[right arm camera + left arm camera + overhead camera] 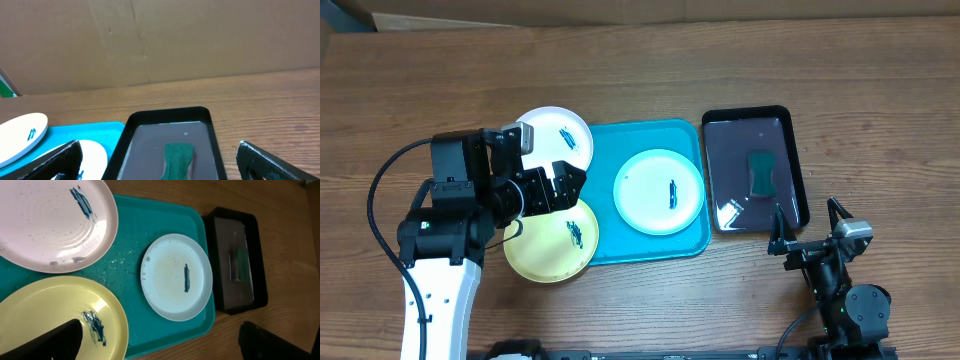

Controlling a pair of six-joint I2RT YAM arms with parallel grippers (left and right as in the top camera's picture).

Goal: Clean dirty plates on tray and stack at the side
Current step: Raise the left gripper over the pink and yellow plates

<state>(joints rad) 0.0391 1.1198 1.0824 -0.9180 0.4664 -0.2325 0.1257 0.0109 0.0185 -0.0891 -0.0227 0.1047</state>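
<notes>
Smooth round plastic all over, dark smears on each: mint plate (658,191) flat on the glossy teal tray (680,135), white plate (558,132) overhanging its far-left corner, yellow plate (545,255) its near-left. Seeing left hand (563,190) and right hand (807,215) both spread wide, gripping nothing.

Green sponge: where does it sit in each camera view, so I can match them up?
Overhead: green sponge, right of centre.
Left wrist: sponge at the right, blurred.
Right wrist: sponge at bottom centre.
Shared landmark: the black tray holding it.
</notes>
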